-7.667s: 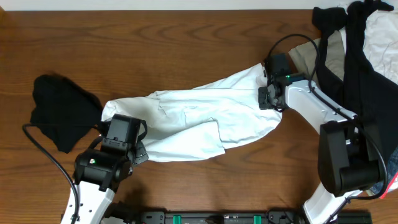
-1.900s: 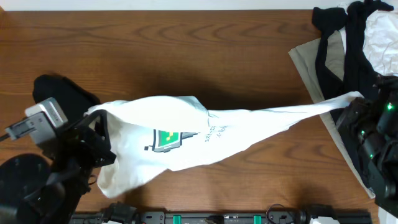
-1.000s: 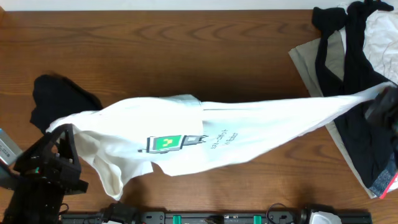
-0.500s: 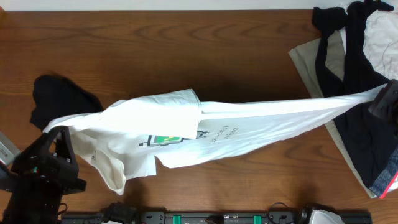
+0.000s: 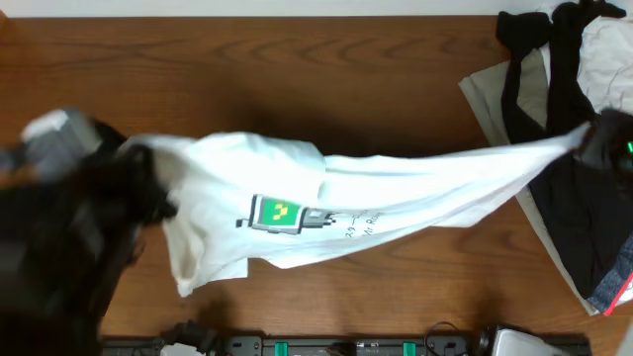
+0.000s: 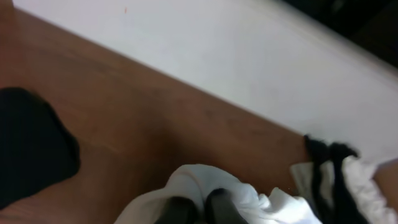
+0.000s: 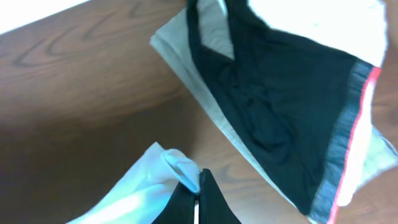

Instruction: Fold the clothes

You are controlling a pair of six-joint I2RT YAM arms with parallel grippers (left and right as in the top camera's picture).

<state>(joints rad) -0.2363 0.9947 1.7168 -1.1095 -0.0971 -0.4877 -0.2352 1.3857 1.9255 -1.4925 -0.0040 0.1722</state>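
You've got the white T-shirt (image 5: 396, 193) strung between both arms. Its long axis runs along the worktop (image 5: 297, 69) from the left edge to the right, and it looks lifted off the wood. Your left tool (image 6: 198, 208) is pinched tight on one bunched end, and the right tool (image 7: 198, 186) is clamped on the other, beside the pile (image 5: 564, 69) in the far right corner. Neither arm's nearer — each owns an end. The shirt's twisted and creased, with the green print (image 5: 274, 213) facing up.

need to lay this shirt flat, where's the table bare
Bare wood: the far strip of table between the stretched white T-shirt and the back edge, and a near-edge patch by the shirt's right half. Crowded: the right end, under the clothes heap.
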